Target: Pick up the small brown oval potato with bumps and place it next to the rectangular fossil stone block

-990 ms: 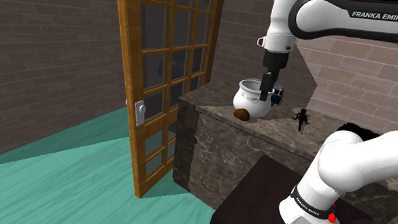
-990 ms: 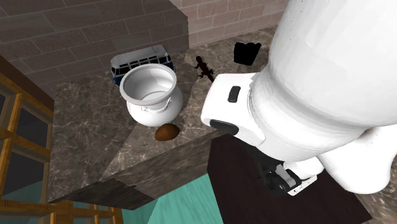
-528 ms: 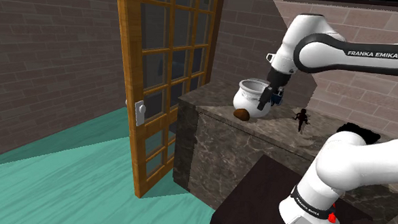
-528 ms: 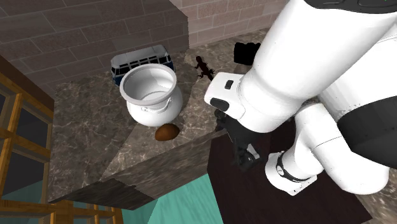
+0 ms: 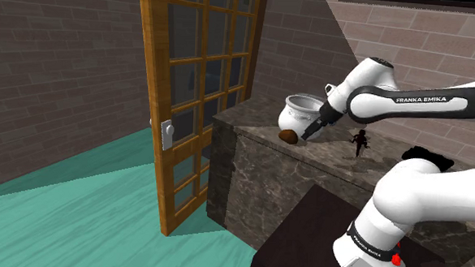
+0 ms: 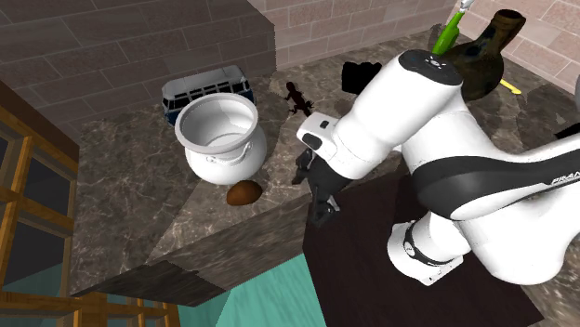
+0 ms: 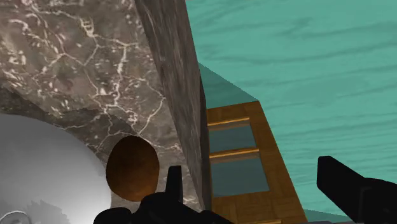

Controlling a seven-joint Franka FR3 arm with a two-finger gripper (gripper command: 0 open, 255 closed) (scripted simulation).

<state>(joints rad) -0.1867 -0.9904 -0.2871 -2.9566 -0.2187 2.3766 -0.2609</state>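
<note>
Down from its higher place out in front of the counter a second ago, the gripper [image 5: 307, 133] now hangs low and tilted just beside the brown potato [image 5: 288, 137], and the arm has folded down with it. Its two black fingers [image 7: 173, 182] stand spread apart with nothing between them. In the wrist view the potato [image 7: 132, 167] lies outside the gap, just beyond one finger, while the gap itself looks past the counter's edge onto the wooden glazed door [image 7: 238, 159] and the teal floor [image 7: 305, 57]. The potato rests on the marble counter [image 6: 121, 186] near its front edge, touching or almost touching the foot of the white pot [image 6: 223, 139]. A blue and white toy bus [image 6: 204, 91] stands behind the pot, and a small dark lizard figure [image 6: 296, 97] lies farther along the counter. Near the lizard sits a black blocky thing [image 6: 359, 75], which may be the fossil stone block, though I cannot tell. By my reading the step in hand is the approach to the grasp, with the pick not yet made. The next move calls for a sideways shift toward the pot so that the potato sits between the fingers, then a short descent and a close, keeping clear of the pot's wall.
</note>
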